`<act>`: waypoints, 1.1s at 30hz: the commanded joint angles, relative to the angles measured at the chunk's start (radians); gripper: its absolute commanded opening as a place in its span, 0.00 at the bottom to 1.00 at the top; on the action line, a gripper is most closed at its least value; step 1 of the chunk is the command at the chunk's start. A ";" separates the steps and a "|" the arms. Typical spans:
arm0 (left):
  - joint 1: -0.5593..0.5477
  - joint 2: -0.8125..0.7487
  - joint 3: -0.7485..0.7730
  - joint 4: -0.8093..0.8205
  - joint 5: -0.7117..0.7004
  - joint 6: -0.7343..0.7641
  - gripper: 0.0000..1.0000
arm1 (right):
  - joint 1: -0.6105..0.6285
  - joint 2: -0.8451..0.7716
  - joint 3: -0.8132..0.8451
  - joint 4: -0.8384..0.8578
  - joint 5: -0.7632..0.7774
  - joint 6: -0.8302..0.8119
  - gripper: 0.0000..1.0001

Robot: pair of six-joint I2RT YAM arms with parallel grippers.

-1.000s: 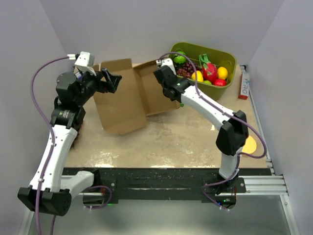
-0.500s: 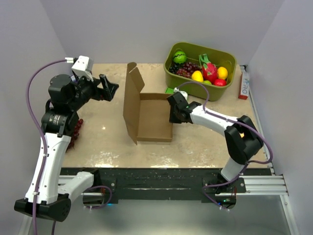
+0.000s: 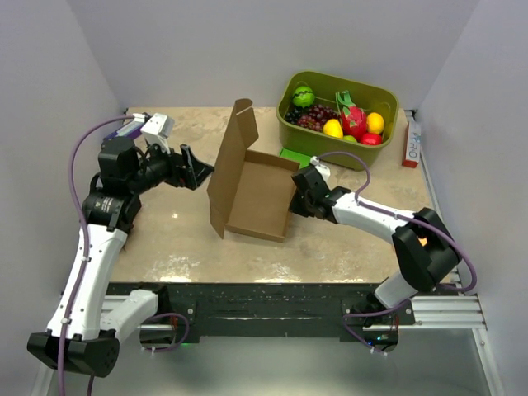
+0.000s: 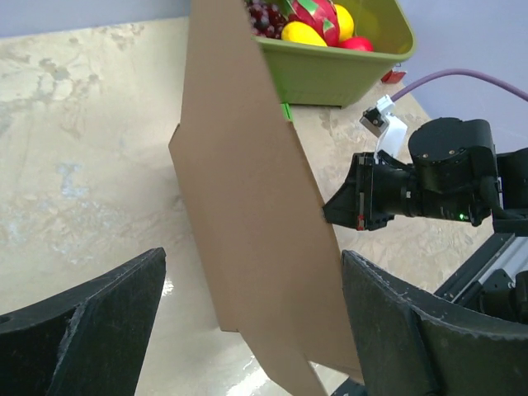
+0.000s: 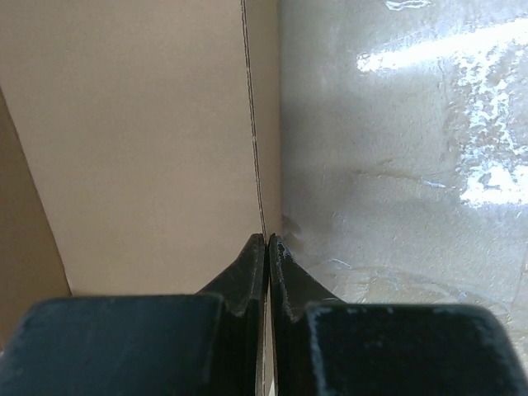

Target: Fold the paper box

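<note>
Paper box [image 3: 262,196] at mid-bench [image 3: 173,239]: its tray is low on the surface and its large lid panel stands upright along the left side. The right hand [image 3: 299,195], fingers together, is clamped on the box's right wall. The left hand [image 3: 196,168], fingers wide apart, hovers just left of the raised panel without touching it; the panel stands between the two hands. Behind the box lies a small flat green box [image 3: 294,154], and beyond that an olive bin [image 3: 388,101] of fruit.

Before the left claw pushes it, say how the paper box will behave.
Thin sheet, so the paper box probably bends at its creases. Its tall flap stands upright and may swing easily. The right claw, shut on its edge, likely stops sliding.
</note>
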 commanded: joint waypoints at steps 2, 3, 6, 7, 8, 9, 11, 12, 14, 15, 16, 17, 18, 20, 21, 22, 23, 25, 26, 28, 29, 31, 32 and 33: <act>-0.009 0.023 -0.018 0.071 0.059 -0.002 0.91 | 0.021 -0.033 -0.008 0.086 0.047 0.073 0.01; -0.015 0.040 -0.021 0.078 0.062 0.000 0.90 | 0.024 -0.030 -0.006 0.088 0.053 0.075 0.01; -0.048 0.055 -0.027 0.104 0.042 0.006 0.87 | 0.041 -0.026 0.003 0.082 0.079 0.079 0.02; -0.056 0.060 -0.024 0.114 0.033 0.015 0.85 | 0.044 -0.024 0.006 0.080 0.082 0.081 0.03; -0.068 0.064 -0.022 0.114 0.021 0.021 0.83 | 0.047 -0.024 0.007 0.082 0.085 0.087 0.04; -0.073 0.075 -0.010 0.114 0.013 0.032 0.81 | 0.047 -0.023 0.007 0.083 0.090 0.089 0.06; -0.087 0.084 0.001 0.096 -0.024 0.061 0.76 | 0.050 -0.024 0.007 0.091 0.090 0.087 0.09; -0.090 0.092 0.005 0.095 -0.027 0.071 0.74 | 0.050 -0.027 0.006 0.092 0.090 0.087 0.10; -0.101 0.104 0.004 0.102 -0.025 0.092 0.62 | 0.050 -0.030 0.006 0.102 0.088 0.079 0.12; -0.105 0.118 0.005 0.102 -0.027 0.101 0.58 | 0.052 -0.029 0.007 0.103 0.087 0.075 0.13; -0.111 0.124 0.008 0.098 -0.033 0.121 0.49 | 0.052 -0.032 0.015 0.100 0.082 0.069 0.15; -0.119 0.132 0.017 0.092 -0.050 0.132 0.44 | 0.054 -0.035 0.018 0.099 0.081 0.055 0.20; -0.122 0.144 0.022 0.085 -0.056 0.144 0.38 | 0.052 -0.039 0.020 0.097 0.078 0.049 0.23; -0.125 0.153 0.034 0.076 -0.071 0.181 0.23 | 0.052 -0.061 0.026 0.092 0.081 0.020 0.38; -0.127 0.161 0.039 0.072 -0.075 0.207 0.18 | 0.052 -0.072 0.029 0.083 0.084 0.007 0.46; -0.128 0.165 0.042 0.070 -0.078 0.219 0.10 | 0.052 -0.084 0.035 0.077 0.084 -0.016 0.61; -0.130 0.170 0.045 0.070 -0.084 0.230 0.06 | 0.052 -0.104 0.040 0.069 0.079 -0.029 0.68; -0.133 0.185 0.048 0.068 -0.091 0.271 0.00 | 0.049 -0.122 0.059 0.037 0.097 -0.074 0.80; -0.133 0.199 0.051 0.068 -0.088 0.284 0.00 | 0.050 -0.137 0.067 0.028 0.114 -0.091 0.83; -0.136 0.216 0.057 0.068 -0.069 0.333 0.00 | 0.041 -0.151 0.096 -0.010 0.131 -0.131 0.87; -0.137 0.231 0.065 0.068 -0.040 0.353 0.00 | 0.037 -0.156 0.104 -0.020 0.136 -0.143 0.88; -0.144 0.248 0.082 0.062 -0.009 0.425 0.00 | 0.024 -0.180 0.119 -0.032 0.139 -0.180 0.90; -0.145 0.271 0.111 0.056 0.017 0.448 0.00 | 0.024 -0.185 0.123 -0.033 0.145 -0.197 0.91; -0.145 0.285 0.129 0.038 0.039 0.504 0.00 | 0.024 -0.194 0.130 -0.046 0.156 -0.212 0.91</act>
